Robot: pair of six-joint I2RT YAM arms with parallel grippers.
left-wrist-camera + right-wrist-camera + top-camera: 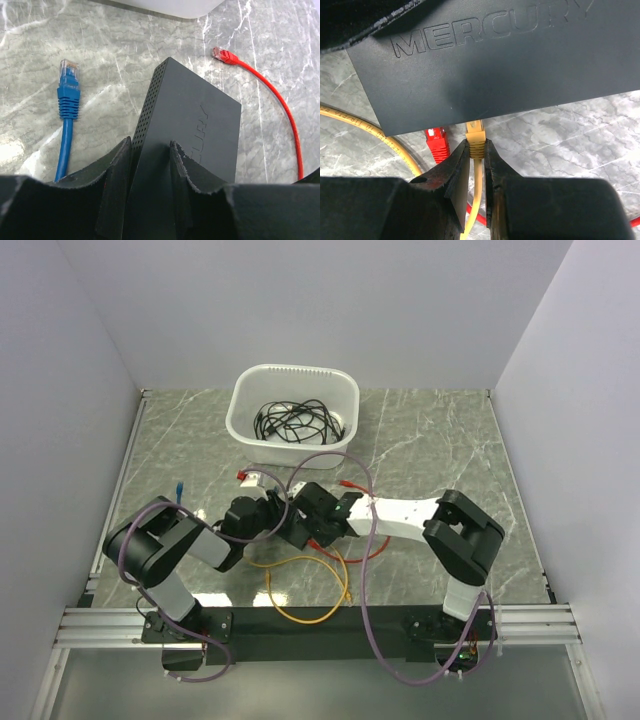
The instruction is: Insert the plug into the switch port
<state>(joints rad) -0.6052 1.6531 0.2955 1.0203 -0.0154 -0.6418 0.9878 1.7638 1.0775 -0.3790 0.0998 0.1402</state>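
At worktop (430,440) centre, left claw (150,150) is clamped on the switch (190,125), holding it tilted, presumably to steady it and present the port edge to the other arm. Right claw (476,150) pinches the yellow plug (475,134) just behind its head, tip at the switch's edge. Ports hidden; cannot tell whether the plug is in. Red plug (436,142) lies just beside

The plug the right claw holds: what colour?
Yellow; the plug shows best in the right wrist view.
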